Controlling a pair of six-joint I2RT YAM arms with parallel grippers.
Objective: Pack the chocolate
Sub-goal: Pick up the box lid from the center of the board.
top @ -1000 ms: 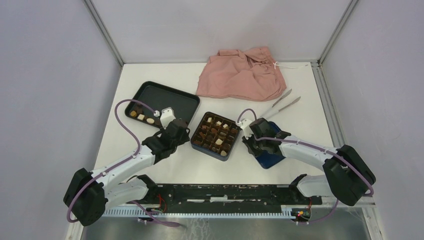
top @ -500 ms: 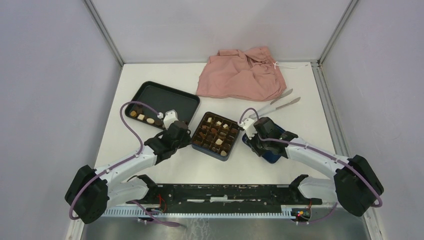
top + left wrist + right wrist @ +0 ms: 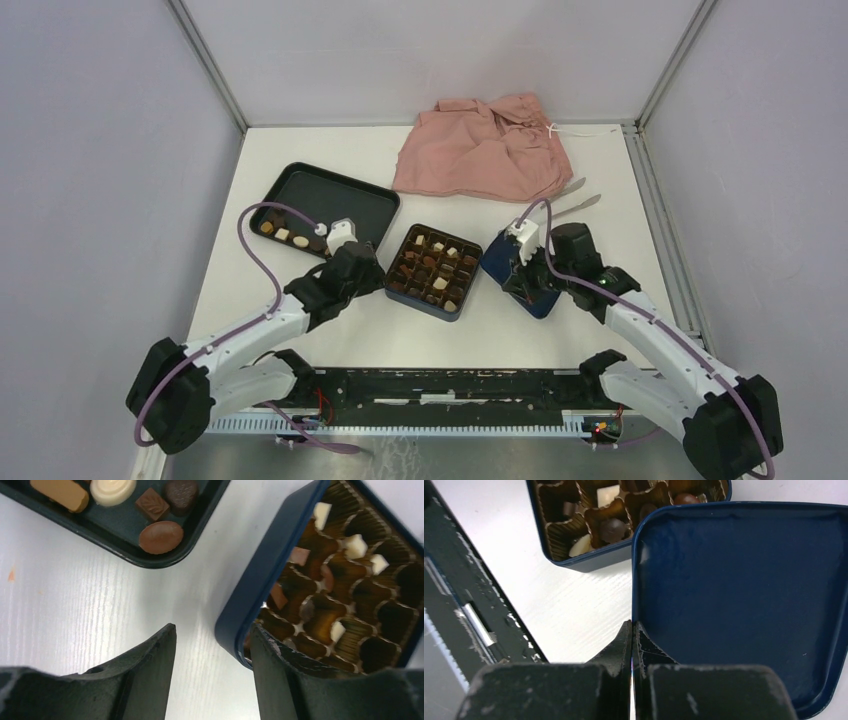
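Several chocolate pieces [image 3: 283, 233] lie in the near-left corner of the black tray [image 3: 340, 195]; the left wrist view shows them as brown, tan and cream pieces [image 3: 160, 536]. More chocolate [image 3: 432, 268] fills cells of the dark blue box [image 3: 270, 565]. My left gripper [image 3: 212, 627] is open at the box's left corner, with the box wall between its fingers close to the right one. My right gripper [image 3: 632, 622] is shut on the rim of the blue lid [image 3: 744, 590], which is held tilted off the table just right of the box [image 3: 594, 562].
A pink cloth [image 3: 485, 148] is bunched at the back of the table. Two table knives lie behind the right wrist. The black base rail [image 3: 450, 385] runs along the near edge.
My right gripper closed on the lid's rim, and the lid has come up off the table beside the box. The right arm rose and turned. The left gripper edged toward the box.
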